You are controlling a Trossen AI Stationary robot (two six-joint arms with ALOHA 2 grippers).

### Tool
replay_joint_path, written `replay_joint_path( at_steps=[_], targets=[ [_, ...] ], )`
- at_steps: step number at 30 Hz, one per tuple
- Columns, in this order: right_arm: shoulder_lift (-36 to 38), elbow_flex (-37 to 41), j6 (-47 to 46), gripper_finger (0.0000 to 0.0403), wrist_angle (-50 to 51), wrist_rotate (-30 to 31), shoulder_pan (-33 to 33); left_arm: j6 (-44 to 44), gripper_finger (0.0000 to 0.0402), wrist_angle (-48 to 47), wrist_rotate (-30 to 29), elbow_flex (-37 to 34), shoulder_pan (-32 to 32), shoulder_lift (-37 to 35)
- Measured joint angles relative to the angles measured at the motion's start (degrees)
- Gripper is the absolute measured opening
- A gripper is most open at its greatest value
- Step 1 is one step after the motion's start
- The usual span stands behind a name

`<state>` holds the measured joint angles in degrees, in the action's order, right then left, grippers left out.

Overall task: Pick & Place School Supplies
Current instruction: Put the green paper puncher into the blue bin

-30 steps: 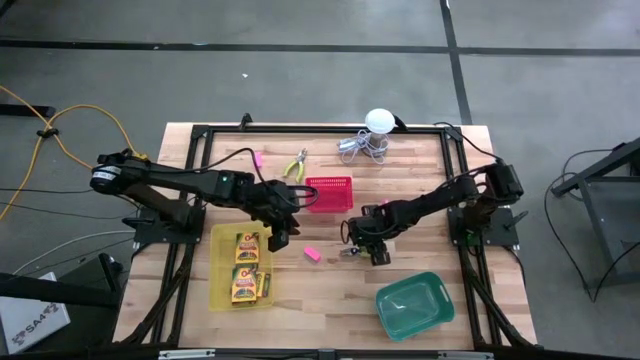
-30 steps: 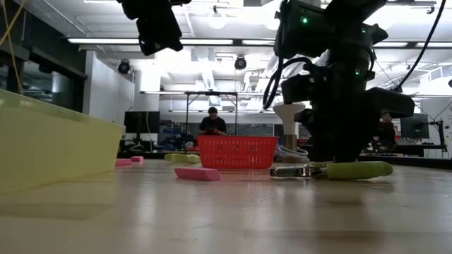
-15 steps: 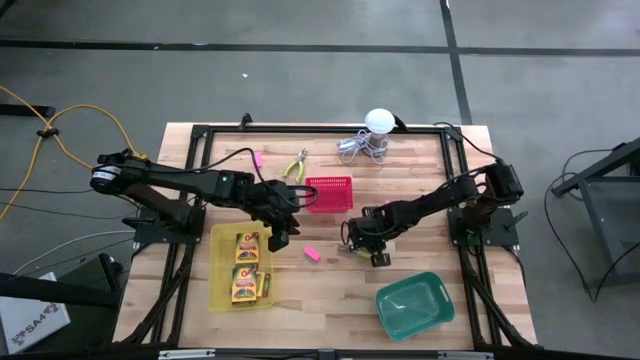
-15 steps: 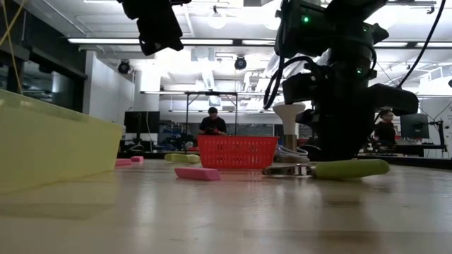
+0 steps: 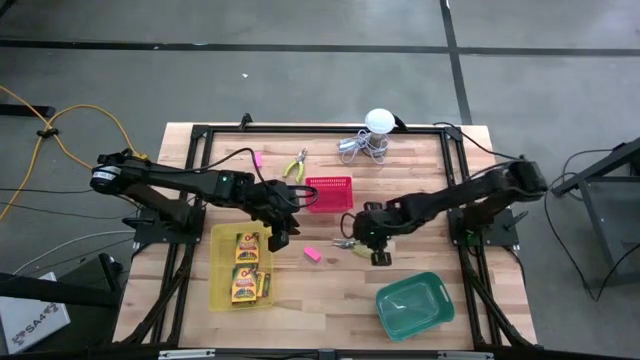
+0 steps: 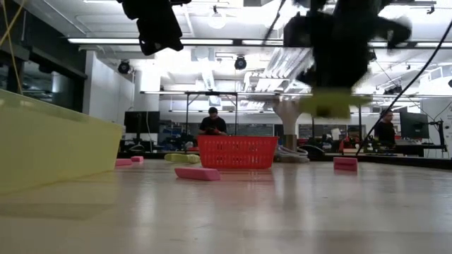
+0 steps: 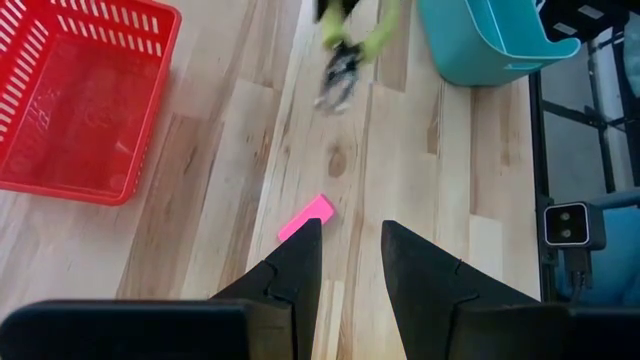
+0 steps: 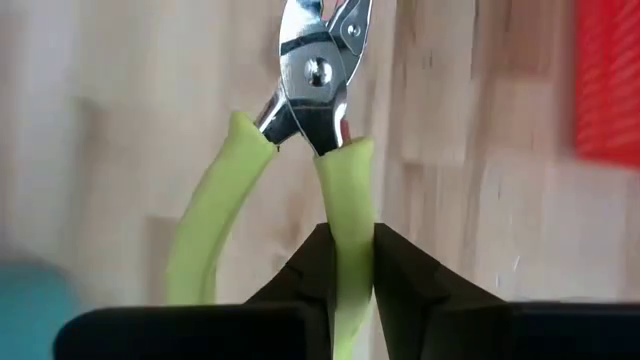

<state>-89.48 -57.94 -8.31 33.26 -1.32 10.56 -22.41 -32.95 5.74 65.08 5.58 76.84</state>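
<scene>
From above, the right end effector (image 5: pixel 362 243) sits mid-worktop (image 5: pixel 400 180), between the red basket (image 5: pixel 329 192) and the teal tray (image 5: pixel 412 304). Its wrist camera alone shows the grip: both fingers (image 8: pixel 310 265) pinch one yellow-green handle of the pliers (image 8: pixel 310 110). The level view shows the pliers (image 6: pixel 325 106) lifted clear of the wood. The left end effector (image 7: pixel 350 250), fingers slightly spread and empty, hovers over a pink eraser (image 7: pixel 306 217) beside the yellow tray (image 5: pixel 240 267) of crayon boxes (image 5: pixel 247 247).
</scene>
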Motion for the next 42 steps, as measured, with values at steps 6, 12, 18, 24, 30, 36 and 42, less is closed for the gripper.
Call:
replay_joint_path(
  at_steps=[6,12,18,24,30,36,42],
  targets=[
    [8.6,-0.7,-8.9,0.0038,1.9,3.6,6.0,0.0,0.0102,0.0,0.0,0.0,0.0,0.0],
    [13.0,-0.7,-17.4,0.0038,4.6,8.9,16.5,0.0,0.0102,0.0,0.0,0.0,0.0,0.0],
    [11.8,-0.7,-27.0,0.0037,8.4,12.5,26.4,-0.1,0.0102,0.0,0.0,0.0,0.0,0.0],
    [10.3,-0.7,-35.8,0.0037,8.9,15.0,34.5,-0.2,0.0102,0.0,0.1,0.0,0.0,0.0],
    [8.8,-0.1,-45.6,0.0037,9.6,17.8,42.0,-0.3,0.0102,0.0,0.1,0.0,0.0,0.0],
    [4.6,0.0,-50.7,0.0037,10.1,17.3,46.3,-0.3,0.0102,0.0,0.2,0.0,0.0,0.0],
    [0.0,-0.1,-52.1,0.0037,10.5,15.3,47.5,-0.3,0.0102,0.0,0.2,0.0,0.0,0.0]
  ],
)
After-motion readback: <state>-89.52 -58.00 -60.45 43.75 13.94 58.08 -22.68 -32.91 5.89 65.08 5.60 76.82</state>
